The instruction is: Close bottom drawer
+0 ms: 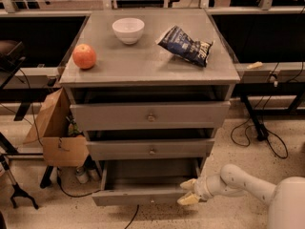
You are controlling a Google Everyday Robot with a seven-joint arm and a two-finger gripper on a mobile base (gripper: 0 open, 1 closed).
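Note:
The bottom drawer [143, 187] of the grey cabinet stands pulled out, its plain grey inside showing and its low front panel near the floor. My gripper [189, 192] is at the drawer's right front corner, at the end of the white arm reaching in from the lower right. Its two cream fingertips [187, 200] are spread, one by the top of the drawer's right edge and one by the front panel, with nothing held between them.
The middle drawer [151, 150] and top drawer [150, 115] sit above. On the cabinet top lie an apple [84, 56], a white bowl [128, 30] and a blue chip bag [185, 45]. A cardboard box [55, 130] stands left; cables [259, 137] trail at right.

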